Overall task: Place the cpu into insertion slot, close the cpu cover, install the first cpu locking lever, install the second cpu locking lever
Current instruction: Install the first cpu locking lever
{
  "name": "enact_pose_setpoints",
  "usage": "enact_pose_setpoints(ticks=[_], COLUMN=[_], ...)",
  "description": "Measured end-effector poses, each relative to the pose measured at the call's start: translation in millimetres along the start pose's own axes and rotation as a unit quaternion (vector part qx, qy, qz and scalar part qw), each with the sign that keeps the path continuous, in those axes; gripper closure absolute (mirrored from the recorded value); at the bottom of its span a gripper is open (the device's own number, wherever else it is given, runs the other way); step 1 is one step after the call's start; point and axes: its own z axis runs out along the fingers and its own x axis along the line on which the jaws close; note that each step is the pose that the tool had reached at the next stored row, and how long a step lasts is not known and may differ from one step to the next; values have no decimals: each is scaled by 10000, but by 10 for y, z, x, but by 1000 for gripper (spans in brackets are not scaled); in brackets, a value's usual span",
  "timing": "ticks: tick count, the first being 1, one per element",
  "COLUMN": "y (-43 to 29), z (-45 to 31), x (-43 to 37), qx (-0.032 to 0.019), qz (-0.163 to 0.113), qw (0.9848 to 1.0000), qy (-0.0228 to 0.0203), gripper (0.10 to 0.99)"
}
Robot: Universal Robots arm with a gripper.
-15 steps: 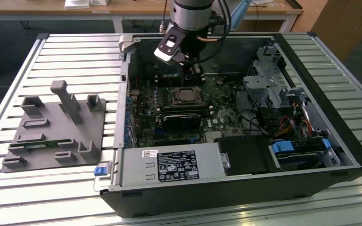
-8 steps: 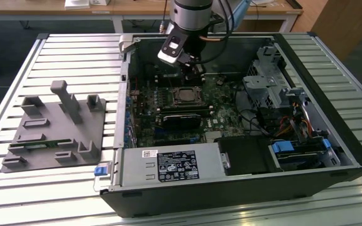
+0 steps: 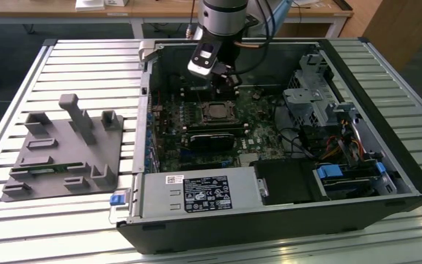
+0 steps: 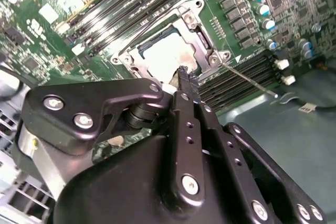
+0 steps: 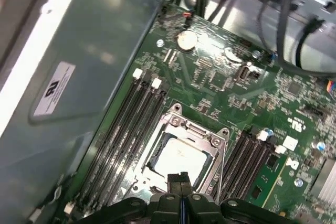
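The cpu (image 5: 178, 157) sits in the insertion slot (image 3: 216, 111) — middle of the exterior view, inside the open computer case (image 3: 270, 223) — and the cpu cover (image 5: 195, 131) seems to lie flat over it, its window framing the chip. So the first two steps look done. One locking lever (image 4: 247, 80), a thin rod, juts free of the socket in the second wrist view (unlatched, I judge); the other I cannot make out. The gripper (image 5: 178, 181) hangs at the socket's edge, jaws pinched together on nothing.

The cpu (image 5: 181, 158) lies flat in the insertion slot (image 5: 173, 111), cpu cover (image 5: 202, 132) framing it.
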Motion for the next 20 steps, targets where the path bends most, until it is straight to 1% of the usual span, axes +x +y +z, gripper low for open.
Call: enact_pose_setpoints(ticks=[3,6,8,10,13,15,18,20], y=[0,0,1,1,0,0,0,0], z=[1,2,2,2,2,3,4,5], x=[0,0,0,0,0,0,0,0], qx=[3,4,6,8,12,14,17,20], qz=[-270,-500,-681,-861,-1128,-1315,-1582,-1759], qw=[9996,9987,9977,9963,9936,9913,9874,9844], qy=[6,11,14,18,23,27,33,37], gripper=[980,980,980,980,980,980,980,980])
